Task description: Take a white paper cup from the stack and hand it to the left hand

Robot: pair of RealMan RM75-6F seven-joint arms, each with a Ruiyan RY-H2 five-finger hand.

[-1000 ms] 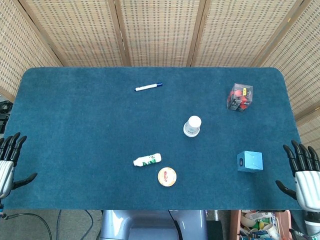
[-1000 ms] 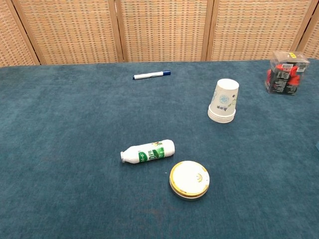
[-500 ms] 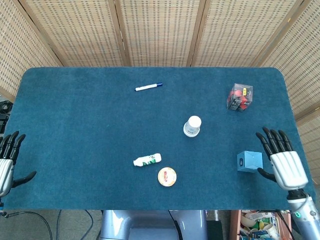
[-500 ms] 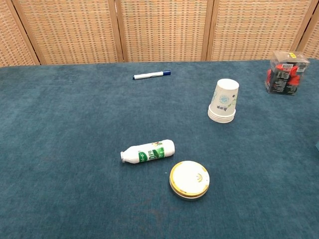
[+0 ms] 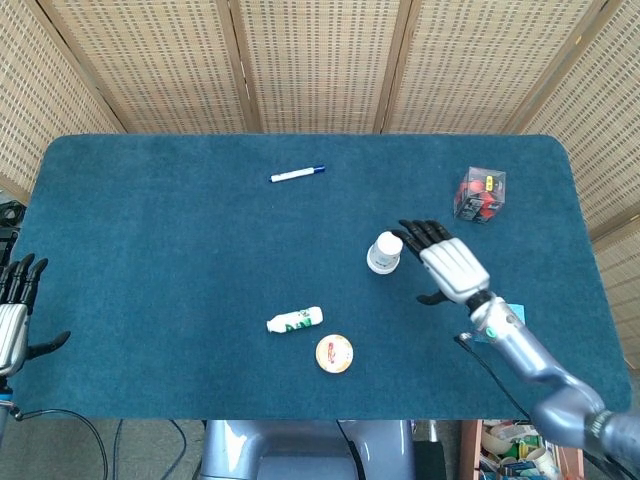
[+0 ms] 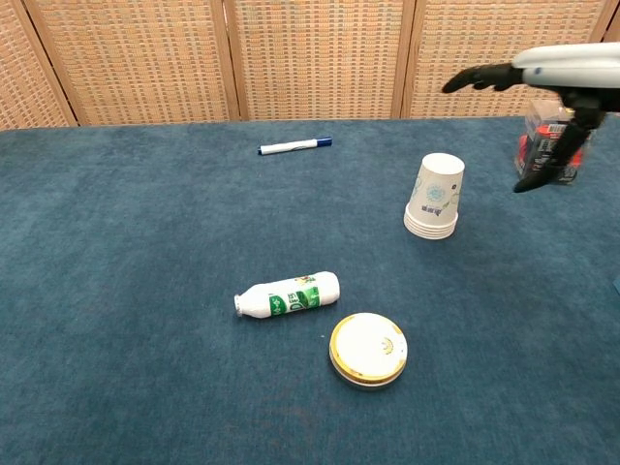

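A stack of white paper cups stands upside down right of the table's middle. My right hand hovers just right of the stack and above it, fingers spread, holding nothing and not touching the cups. At the table's left edge my left hand stays open with its fingers apart; the chest view does not show it.
A small white bottle with a green label lies near the front, with a round gold-rimmed lid beside it. A marker lies at the back. A clear box of red items sits far right; a blue cube peeks from behind my forearm.
My right hand has swept from the table's right edge leftward and down to beside the cup stack. The left hand drifted slightly further off the left edge.
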